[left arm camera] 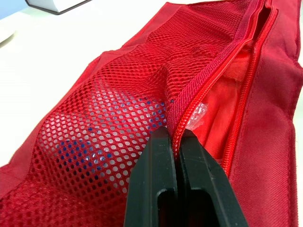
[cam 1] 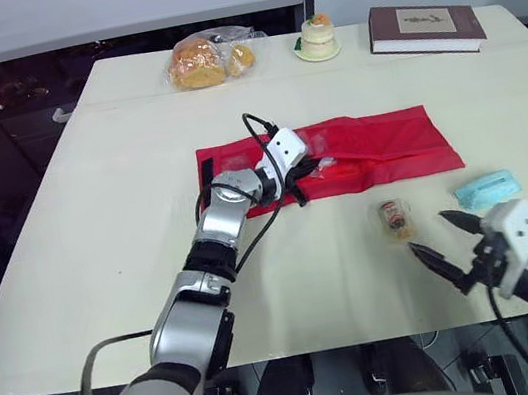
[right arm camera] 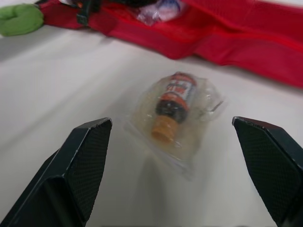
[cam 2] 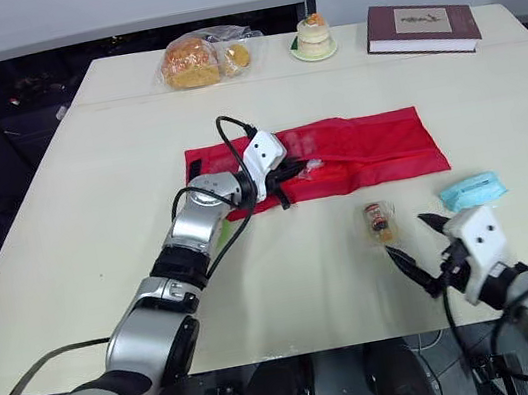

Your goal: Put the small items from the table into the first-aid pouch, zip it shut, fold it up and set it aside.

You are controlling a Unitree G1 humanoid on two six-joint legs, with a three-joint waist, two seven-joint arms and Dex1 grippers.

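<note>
**Head view.** The red first-aid pouch [cam 1: 377, 143] is lying unfolded across the middle of the desk [cam 1: 100, 245], its long side running left to right. The left tool [cam 1: 306, 172] is resting on the pouch's left half, closed on its fabric. Near of the pouch's right half, a bagged bottle [cam 1: 394, 219] is lying on the desk, with a blue packet [cam 1: 487, 189] to its right. The right tool [cam 1: 430, 232] is hanging just near of the bottle, spread apart and holding nothing. A bread bag [cam 1: 201, 61], a cake [cam 1: 317, 36] and a book [cam 1: 423, 27] are sitting along the far edge.

**Left wrist view.** The left tool's fingers [left arm camera: 154, 184] are pressing together on the zipper [left arm camera: 213, 71] edge of the mesh panel [left arm camera: 109, 109]. The zipper is gaping open, and a clear wrapper [left arm camera: 198, 113] is showing inside.

**Right wrist view.** The right tool's fingers [right arm camera: 80, 161] are standing wide apart. The bagged bottle is lying on the desk beyond the gap between them, untouched. A green object [right arm camera: 21, 19] is lying near the pouch's left end.
</note>
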